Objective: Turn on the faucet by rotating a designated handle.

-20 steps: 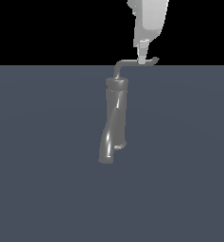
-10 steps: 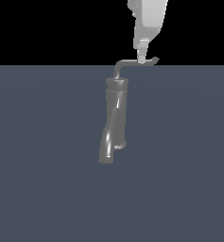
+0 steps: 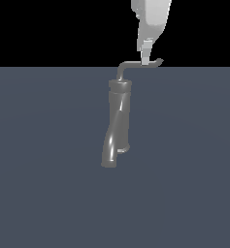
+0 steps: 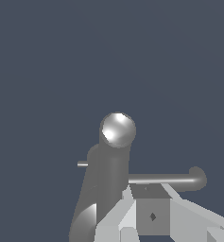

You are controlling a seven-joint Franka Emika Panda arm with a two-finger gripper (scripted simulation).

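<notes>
**A:** Where is the faucet [image 3: 117, 123]?

**B:** It stands on the flat grey-blue floor [image 3: 43, 184], a little towards the exterior view's right of middle. The body is an upright glossy cylinder with a darker collar near the top, and a thick curved spout [image 3: 109, 150] bends down from it towards the exterior view's left, ending close to the floor.

**A:** And the handle [image 3: 136, 65]?

**B:** It is the thin rod on top of the body. It rises from the collar, bends, and runs level towards the exterior view's right, ending in a small upturned tip [image 3: 159, 61]. In the wrist view the same rod [image 4: 163, 179] runs sideways from the body to a rounded bend.

**A:** What about the gripper [image 3: 145, 59]?

**B:** The pale arm comes down from the upper edge of the exterior view, and its narrow end meets the level part of the rod, between the bend and the tip. It looks to be touching the rod there.

**A:** Is it clamped on the rod?

**B:** I cannot tell. In the exterior view only one slim finger [image 3: 146, 52] shows, seen edge on. In the wrist view the pale fingers [image 4: 127, 215] sit right against the rod and the body, but how wide the jaws stand is not clear.
</notes>
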